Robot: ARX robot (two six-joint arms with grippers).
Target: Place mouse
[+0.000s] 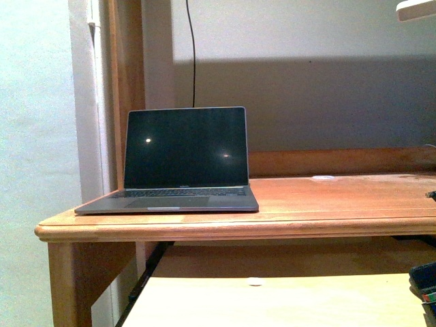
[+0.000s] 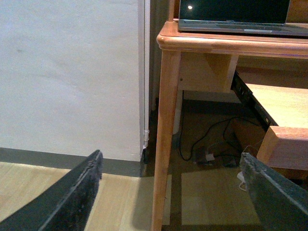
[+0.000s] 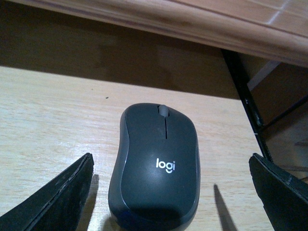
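Black right gripper (image 3: 171,161) spread wide, straddling mouse (image 3: 154,178), not touching.

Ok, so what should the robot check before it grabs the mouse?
1. Right gripper open: ok.
2. Mouse lies between its fingers, touching neither: ok.
3. Mouse flat on the pull-out shelf: ok.
4. Room on the desk beside the laptop: ok.
5. Left gripper open, low by the desk leg, out of the way: ok.
6. Enough headroom under the desk to lift: cannot tell.
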